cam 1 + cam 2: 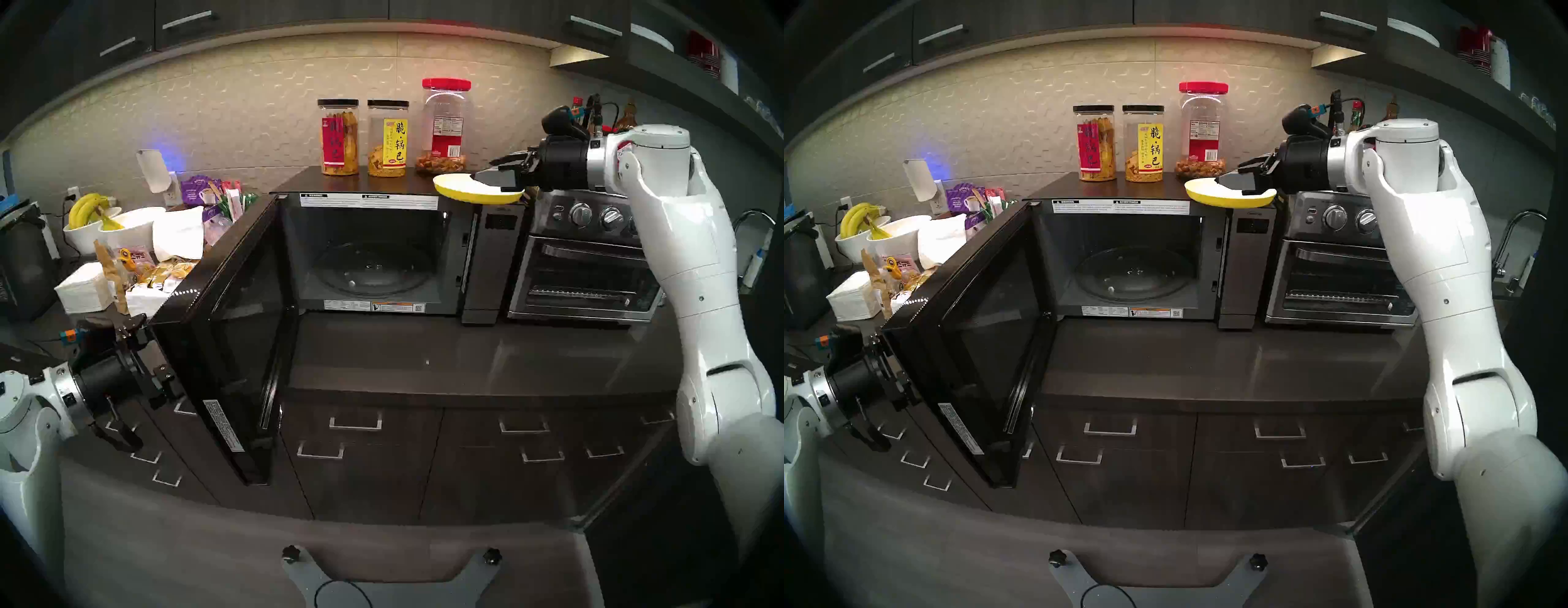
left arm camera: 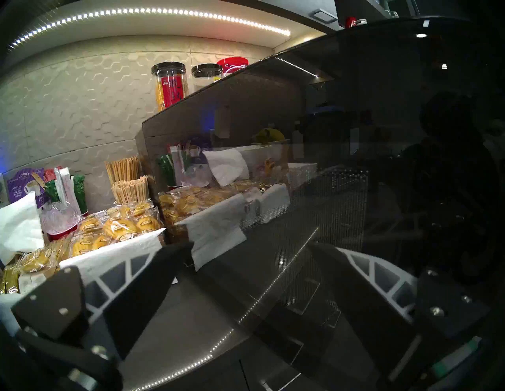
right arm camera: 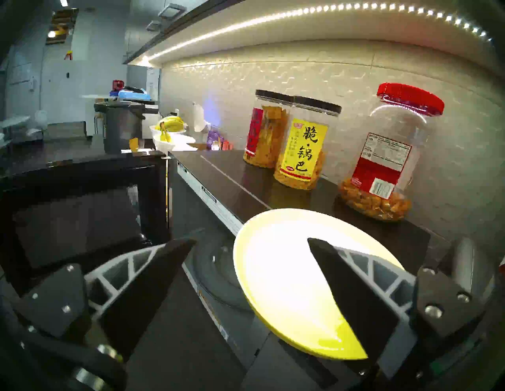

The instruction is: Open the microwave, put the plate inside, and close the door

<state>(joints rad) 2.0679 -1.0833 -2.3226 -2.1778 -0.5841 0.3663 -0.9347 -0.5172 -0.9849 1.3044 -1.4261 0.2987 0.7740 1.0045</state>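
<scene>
black glass is filling most of the left wrist view, where the door (image 2: 355, 163) is showing only dim reflections and its far edge is running off into the dark rim. in the head views the left end effector (image 1: 163, 373) is sitting just behind the door's outer face, its fingers partly hidden by that panel, though the wrist view is showing them spread wide and gripping nothing. the door is standing swung wide toward the left end effector, and the microwave (image 1: 382, 254) cavity is lying bare, with only its glass turntable (image 1: 373, 269) showing inside.

on the microwave's top, just beyond the right end effector (image 1: 505, 170), three clear jars are standing: a red-label jar (image 1: 338, 138) holding yellow strips, a yellow-label jar (image 1: 387, 139) about a third full of yellow pieces, and a red-lidded jar (image 1: 444, 127) with brown snacks only at the bottom. far past the left end effector, white bowls (image 1: 106, 229) are holding bananas.

the right end effector is standing partly spread, one black finger lying across the cream face of the plate (image 3: 287, 273); the other finger is not pinching it from below. the plate (image 1: 466, 191) is resting level at the fingertips, on the microwave's top right corner, outside and above the cavity, beside the toaster oven (image 1: 585, 263).
</scene>
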